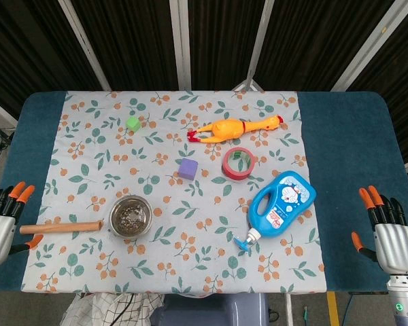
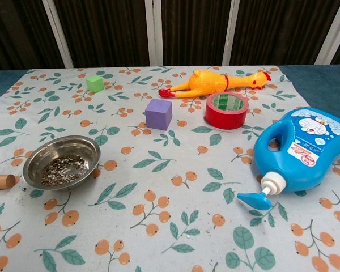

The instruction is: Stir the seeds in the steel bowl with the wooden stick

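Now the left hand [image 1: 1, 219], fingers apart and empty, should grab the wooden stick [image 1: 61, 227] beside the steel bowl [image 1: 130, 216] gently; the right hand [image 1: 389, 234] waits, fingers apart.

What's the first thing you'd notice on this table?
Probably the big blue bottle lying on its side at the right of the flowery cloth. Next, the yellow rubber chicken stretched out at the far side, just behind the red tape roll.
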